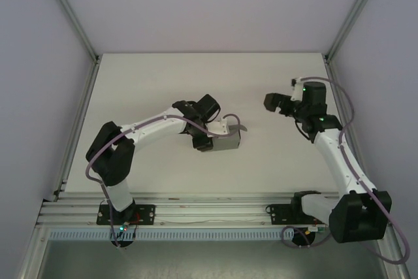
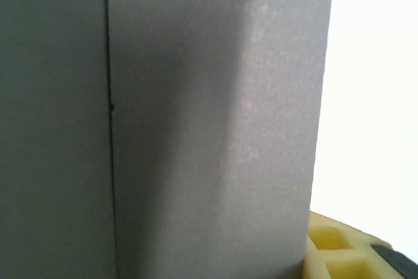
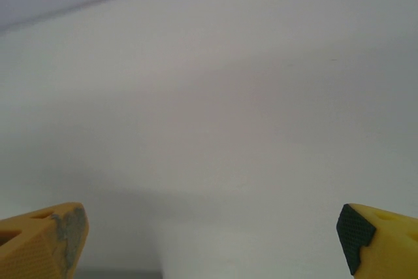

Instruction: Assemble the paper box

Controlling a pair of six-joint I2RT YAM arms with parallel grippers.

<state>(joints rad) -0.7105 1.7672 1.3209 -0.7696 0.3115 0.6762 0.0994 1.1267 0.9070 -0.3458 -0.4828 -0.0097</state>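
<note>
The paper box (image 1: pixel 230 140) is a small grey cardboard box near the table's middle, with a curled flap sticking out at its far right corner. My left gripper (image 1: pixel 213 130) is shut on its left end. In the left wrist view the paper box (image 2: pixel 209 122) stands close in front of the camera, with a dark seam down its left side. One yellow finger (image 2: pixel 336 253) presses against its lower right edge, and the other finger is hidden. My right gripper (image 1: pixel 277 102) hovers apart from the box, to its right and further back. Its jaws (image 3: pixel 209 246) stand wide open with nothing between them.
The white table (image 1: pixel 163 83) is bordered by an aluminium frame, with posts at the back corners (image 1: pixel 330 53). A metal rail (image 1: pixel 209 210) along the near edge carries both arm bases. Bare tabletop (image 3: pixel 215 129) lies under the right gripper.
</note>
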